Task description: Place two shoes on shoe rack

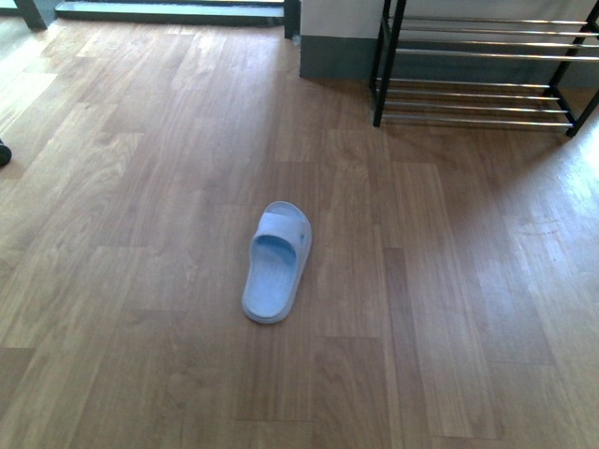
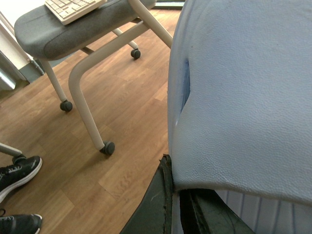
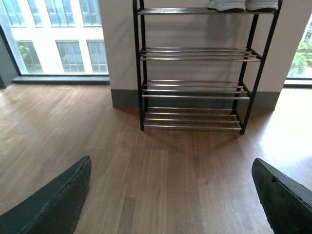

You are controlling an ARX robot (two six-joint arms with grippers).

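One pale blue rubber slide (image 1: 276,264) lay flat on the brown wooden floor (image 1: 140,187), out in the open, with its toe end pointing away from the robot. It was well apart from the tall black metal shoe rack with shiny thin bars (image 1: 378,84), which stood at the far right against a pale wall.

A second pale blue slide (image 2: 243,87) was up off the floor. It filled most of the left wrist view. The left claw (image 2: 181,209) was clamped on its edge, with the black fingers (image 2: 156,204) pressed right against the rubber.

The right claw (image 3: 170,165) was wide apart and held nothing. It faced the shoe rack (image 3: 192,90). The three lower shelves were bare. On the top shelf sat a pair of shoes with white soles (image 3: 242,5), but only their bottoms showed.

Beyond the left claw stood a grey padded chair with white legs and small black wheels (image 2: 73,29). A pale keyboard (image 2: 73,7) rested on its seat. Two black sneakers with white edges (image 2: 17,173) were on the floor near the chair.
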